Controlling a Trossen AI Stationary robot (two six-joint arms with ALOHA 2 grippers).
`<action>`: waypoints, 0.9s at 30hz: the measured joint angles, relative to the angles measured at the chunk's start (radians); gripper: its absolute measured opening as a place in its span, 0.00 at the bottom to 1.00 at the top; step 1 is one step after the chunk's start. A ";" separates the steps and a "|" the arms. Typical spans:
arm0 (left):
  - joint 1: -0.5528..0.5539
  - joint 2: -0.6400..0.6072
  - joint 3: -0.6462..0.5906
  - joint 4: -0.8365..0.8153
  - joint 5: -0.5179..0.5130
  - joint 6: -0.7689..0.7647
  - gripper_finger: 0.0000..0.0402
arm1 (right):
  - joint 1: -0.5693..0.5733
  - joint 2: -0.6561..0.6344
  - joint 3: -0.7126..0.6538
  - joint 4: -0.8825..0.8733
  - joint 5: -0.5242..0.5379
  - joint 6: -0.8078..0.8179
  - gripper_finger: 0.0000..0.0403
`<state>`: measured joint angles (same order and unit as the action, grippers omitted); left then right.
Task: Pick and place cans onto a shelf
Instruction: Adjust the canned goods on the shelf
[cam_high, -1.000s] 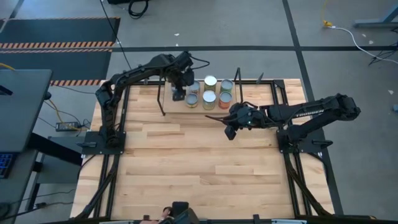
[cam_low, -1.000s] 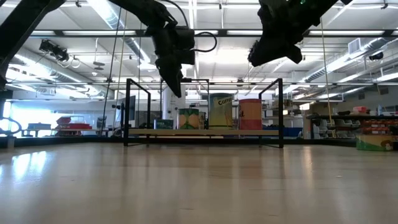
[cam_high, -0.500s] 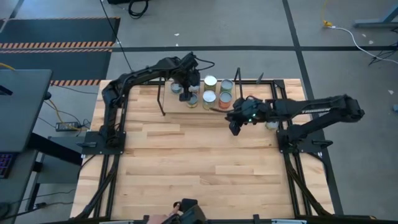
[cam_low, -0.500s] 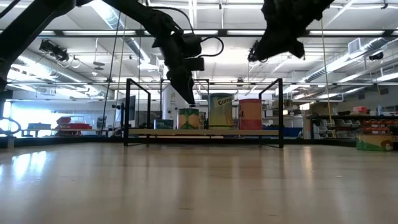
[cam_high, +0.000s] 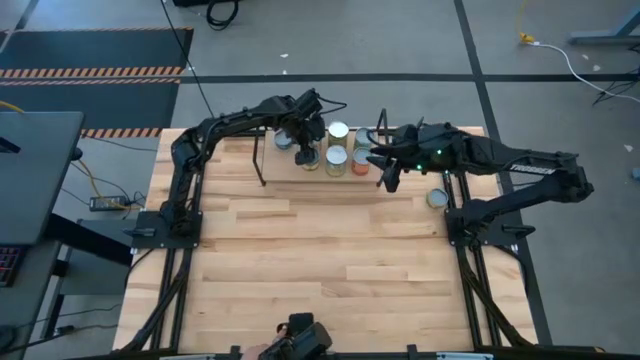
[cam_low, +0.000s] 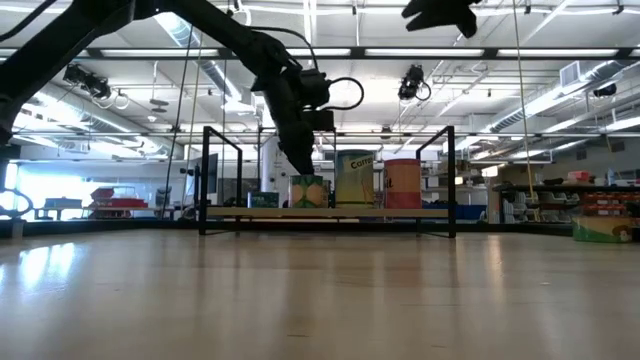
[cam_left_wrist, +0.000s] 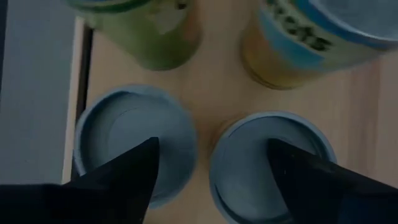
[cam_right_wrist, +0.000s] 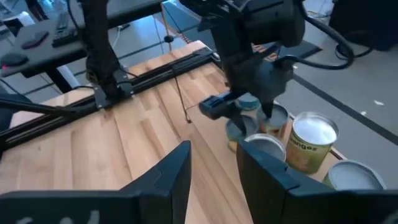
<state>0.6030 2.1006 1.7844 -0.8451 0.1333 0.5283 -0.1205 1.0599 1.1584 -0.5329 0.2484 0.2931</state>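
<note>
You can read only three label fragments.

In the low view, the tall yellow can (cam_low: 354, 179) on the shelf (cam_low: 330, 212) shows "Corn" at the top of its label.

In the right wrist view, the yellow can (cam_right_wrist: 310, 147) shows "nges"; the start of the word is cut off.

In the left wrist view, the yellow and blue can (cam_left_wrist: 298, 40) carries large letters that end in "ots".
</note>
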 joint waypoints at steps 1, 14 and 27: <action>0.005 0.000 0.000 0.005 -0.002 -0.023 0.75 | -0.002 0.000 0.007 0.000 -0.008 -0.007 0.34; -0.012 0.000 0.000 0.013 0.053 -0.096 0.74 | -0.006 0.002 0.019 -0.004 -0.015 -0.028 0.34; 0.013 0.001 0.106 0.062 0.047 -0.209 0.74 | -0.008 0.002 0.019 -0.009 -0.002 -0.029 0.34</action>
<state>0.6159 2.1018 1.8900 -0.7836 0.1802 0.3190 -0.1287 1.0622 1.1770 -0.5417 0.2463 0.2643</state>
